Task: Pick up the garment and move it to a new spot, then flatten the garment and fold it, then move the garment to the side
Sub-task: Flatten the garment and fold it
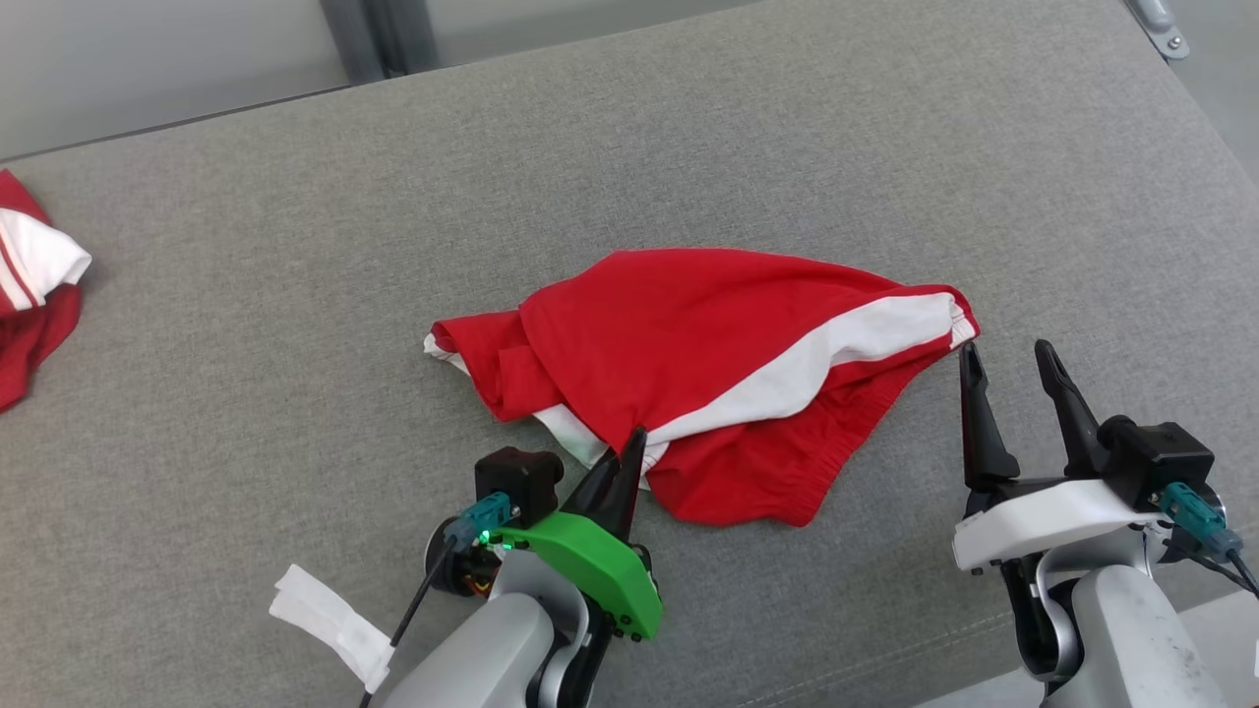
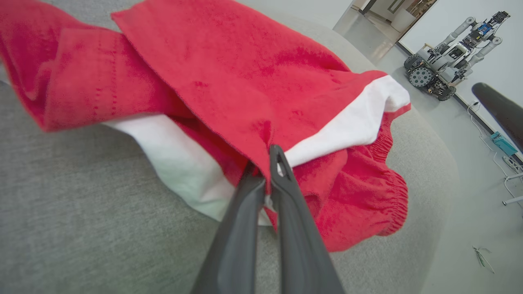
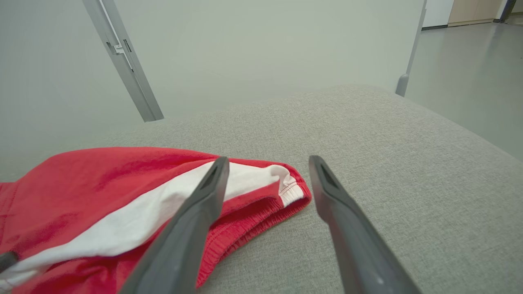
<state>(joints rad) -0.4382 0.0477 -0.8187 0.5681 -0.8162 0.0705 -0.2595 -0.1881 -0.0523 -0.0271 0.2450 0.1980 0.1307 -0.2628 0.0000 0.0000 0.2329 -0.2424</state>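
Note:
The garment (image 1: 708,364) is a pair of red shorts with white side stripes, lying crumpled on the grey cushion (image 1: 689,147). My left gripper (image 1: 629,447) is at its near edge, shut on a fold of the red and white cloth. In the left wrist view the two dark fingers of the left gripper (image 2: 271,163) pinch the garment (image 2: 229,81) where red meets white. My right gripper (image 1: 1008,359) stands open just off the garment's right corner by the elastic waistband. The right wrist view shows the right gripper (image 3: 267,167) spread, the waistband corner of the garment (image 3: 292,190) between its fingers.
Another red and white garment (image 1: 29,285) lies at the cushion's far left edge. A white tag (image 1: 329,619) hangs by my left forearm. Past the cushion's right end, another robot (image 2: 453,53) stands on the floor. Metal frame posts (image 3: 126,65) rise behind the cushion.

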